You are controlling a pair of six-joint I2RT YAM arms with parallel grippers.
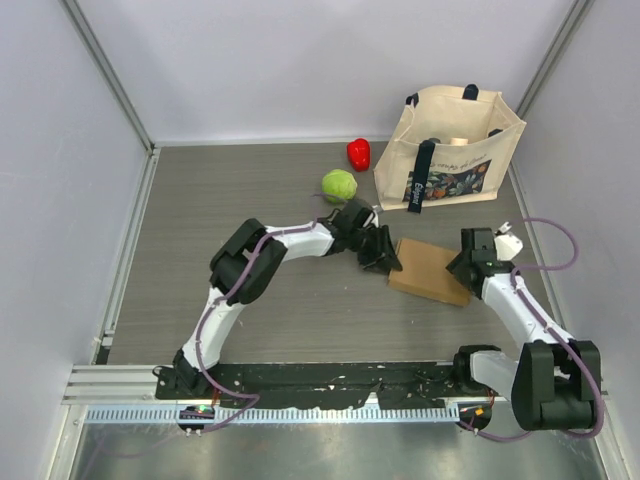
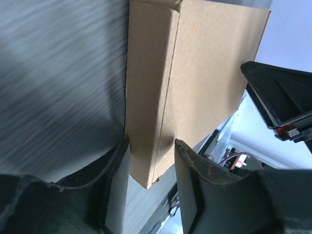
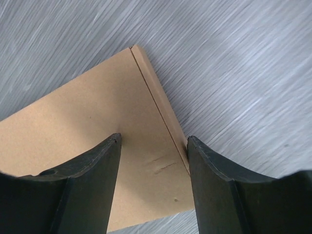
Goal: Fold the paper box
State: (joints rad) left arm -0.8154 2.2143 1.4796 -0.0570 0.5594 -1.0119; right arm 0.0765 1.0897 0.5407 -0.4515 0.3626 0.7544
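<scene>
The paper box (image 1: 432, 270) is a flat, closed brown cardboard box lying on the grey table right of centre. My left gripper (image 1: 388, 258) is at the box's left edge. In the left wrist view its jaws (image 2: 151, 158) are closed on the near corner of the box (image 2: 209, 73), one finger beside the side wall and one on the top face. My right gripper (image 1: 462, 268) is at the box's right end. In the right wrist view it (image 3: 153, 146) is open over the top of the box (image 3: 97, 122), its right finger at the box's edge.
A beige tote bag (image 1: 450, 150) stands behind the box at the back right. A green round object (image 1: 339, 185) and a red pepper (image 1: 358, 153) lie behind the left gripper. Walls enclose the table on three sides.
</scene>
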